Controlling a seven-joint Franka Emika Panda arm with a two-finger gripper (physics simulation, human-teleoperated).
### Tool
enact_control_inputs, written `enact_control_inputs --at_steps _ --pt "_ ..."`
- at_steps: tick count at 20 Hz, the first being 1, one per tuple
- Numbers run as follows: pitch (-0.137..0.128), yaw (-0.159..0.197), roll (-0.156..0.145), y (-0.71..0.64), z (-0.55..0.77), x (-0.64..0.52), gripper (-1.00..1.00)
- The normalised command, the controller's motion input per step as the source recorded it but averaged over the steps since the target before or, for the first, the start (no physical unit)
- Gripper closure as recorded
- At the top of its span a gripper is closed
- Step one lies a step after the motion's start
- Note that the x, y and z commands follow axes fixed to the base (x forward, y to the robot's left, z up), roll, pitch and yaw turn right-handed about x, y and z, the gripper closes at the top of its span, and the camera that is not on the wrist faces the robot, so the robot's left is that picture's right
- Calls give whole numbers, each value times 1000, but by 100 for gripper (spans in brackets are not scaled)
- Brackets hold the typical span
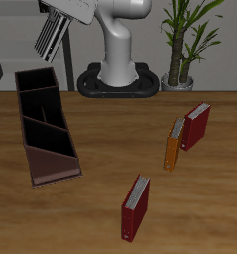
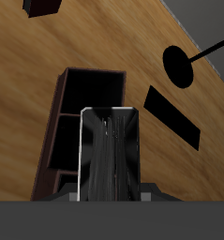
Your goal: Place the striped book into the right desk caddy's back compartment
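Grey striped book (image 2: pixel 109 155) hangs tilted in gripper (image 1: pixel 53 38) above right desk caddy (image 1: pixel 43 126).

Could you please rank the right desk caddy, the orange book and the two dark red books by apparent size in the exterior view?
1. The right desk caddy, clearly largest.
2. The dark red book nearer the front edge and the dark red book farther back look alike; camera nearness makes ranking them unsure.
3. The orange book looks slimmest.

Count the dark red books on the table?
2. One red book stands near the table's front edge; the other red book stands farther back, beside the orange book. None look hidden.
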Motion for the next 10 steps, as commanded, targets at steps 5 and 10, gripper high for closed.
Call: enact_control_inputs --at_steps 5,10 --pt "26 -50 -13 -100 -2 135 100" --pt "8 -31 13 37 0 159 100"
